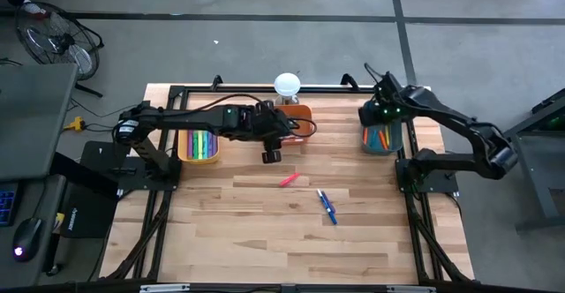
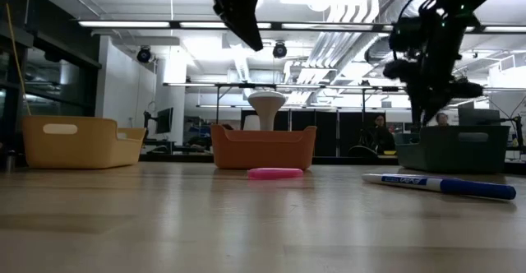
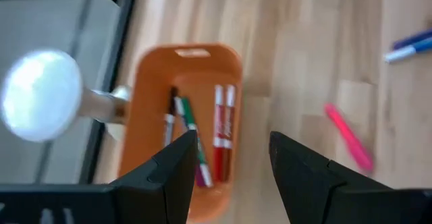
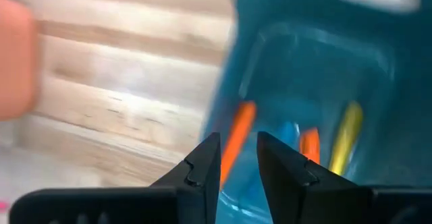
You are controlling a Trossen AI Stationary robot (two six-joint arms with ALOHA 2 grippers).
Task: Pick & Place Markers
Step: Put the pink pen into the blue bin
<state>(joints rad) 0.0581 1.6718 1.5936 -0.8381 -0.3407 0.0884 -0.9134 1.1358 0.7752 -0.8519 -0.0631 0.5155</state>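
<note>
Nearest us on the wooden surface [image 1: 265,231] lie three loose markers: two blue markers side by side and, farther back, a pink marker [image 1: 289,180]. We judge these as the work left.

Beyond them the left pincer [image 1: 270,154] hovers just in front of the orange bin [image 1: 303,116], its fingers spread and pinching nothing. That bin already holds red, green and dark markers [image 3: 223,126].

Along the same far row, the yellow bin [image 1: 182,145] holds a sorted set of coloured markers [image 1: 202,143], and the right pincer [image 1: 381,116] hangs over the teal bin [image 1: 385,140], slightly parted with nothing between its fingers; orange, yellow and blue markers [image 4: 307,143] lie inside. Most sorting appears done.

A white round-topped stand [image 1: 287,86] rises behind the orange bin; nothing blocks the loose markers.
</note>
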